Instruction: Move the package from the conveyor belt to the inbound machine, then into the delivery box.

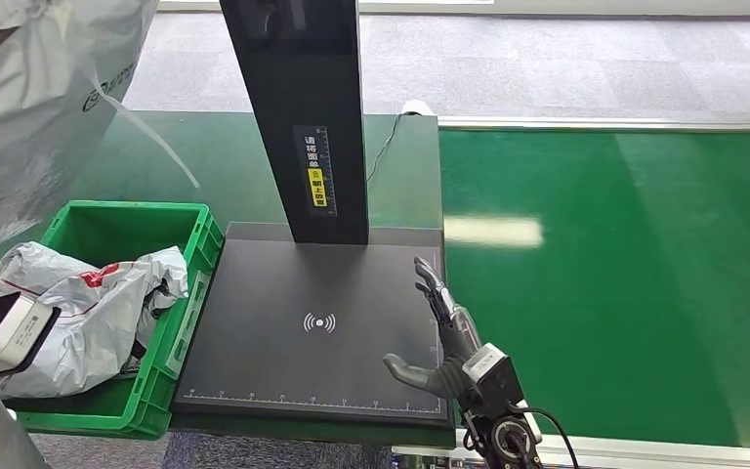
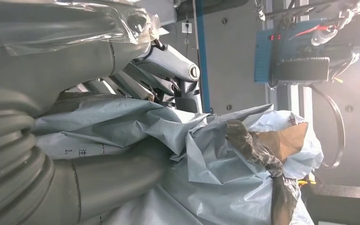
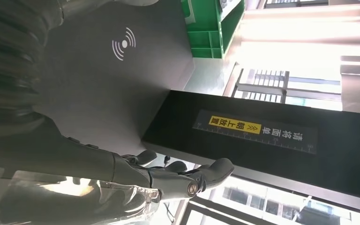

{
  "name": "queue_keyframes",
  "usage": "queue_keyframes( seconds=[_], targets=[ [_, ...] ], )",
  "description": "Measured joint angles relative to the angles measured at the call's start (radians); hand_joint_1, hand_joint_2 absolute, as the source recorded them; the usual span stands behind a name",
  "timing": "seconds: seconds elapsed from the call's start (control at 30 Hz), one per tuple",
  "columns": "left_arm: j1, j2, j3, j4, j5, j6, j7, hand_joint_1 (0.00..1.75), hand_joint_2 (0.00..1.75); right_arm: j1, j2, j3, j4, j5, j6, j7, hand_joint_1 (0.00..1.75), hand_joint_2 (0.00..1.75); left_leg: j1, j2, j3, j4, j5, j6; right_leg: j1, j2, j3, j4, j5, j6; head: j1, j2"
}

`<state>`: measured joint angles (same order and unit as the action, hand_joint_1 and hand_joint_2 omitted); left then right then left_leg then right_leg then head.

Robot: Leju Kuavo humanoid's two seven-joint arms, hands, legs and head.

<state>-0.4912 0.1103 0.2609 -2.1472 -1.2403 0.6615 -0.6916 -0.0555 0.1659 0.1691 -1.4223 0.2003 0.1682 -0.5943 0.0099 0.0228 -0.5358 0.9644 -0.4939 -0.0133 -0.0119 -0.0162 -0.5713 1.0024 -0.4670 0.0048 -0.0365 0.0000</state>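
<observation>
Grey carpet tiles run behind the workstation; a wide green conveyor belt fills the right side, with window glare on it.

Between belt and bin sits the flat black inbound machine platform with a white wireless symbol at its centre and a ruler scale along its front edge. A black upright column rises from its rear edge. On the column is a strip of white Chinese characters and a yellow label below it; together they say to place the waybill face up.

Left hand: holds the crumpled grey-white plastic mailer package, fingers wrapped over its folds, thumb beneath. The head view shows the package raised at upper left, above the green plastic crate. Bag is bunched; I cannot tell its long axis. Printed characters and a brown taped patch show on it, text not legible.

The crate stands against the platform's left edge and holds other crumpled white bags, one with red printing.

Right hand: empty, fingers straight and spread, thumb out, over the platform's front-right corner by the belt's edge.
</observation>
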Motion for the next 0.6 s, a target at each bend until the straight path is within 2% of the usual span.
queue_keyframes(
  seconds=[0.37,0.6],
  targets=[
    [-0.016,-0.001,0.012,0.014,-0.031,0.0,0.0,1.75,1.75,-0.002,0.0,0.008,0.006,-0.004,-0.014,0.0,0.0,1.75,0.0,0.0,0.0,0.0,0.0,0.0,0.0,0.0,0.0,0.0,0.0,0.0,0.0,0.0],
    [-0.021,0.006,0.109,0.149,-0.117,0.0,0.003,1.75,1.75,0.012,0.0,0.008,0.004,0.011,-0.029,0.008,0.0,1.75,0.0,0.0,0.0,0.0,0.0,0.0,0.0,0.0,0.0,0.0,0.0,0.0,0.0,0.0]
  ],
)
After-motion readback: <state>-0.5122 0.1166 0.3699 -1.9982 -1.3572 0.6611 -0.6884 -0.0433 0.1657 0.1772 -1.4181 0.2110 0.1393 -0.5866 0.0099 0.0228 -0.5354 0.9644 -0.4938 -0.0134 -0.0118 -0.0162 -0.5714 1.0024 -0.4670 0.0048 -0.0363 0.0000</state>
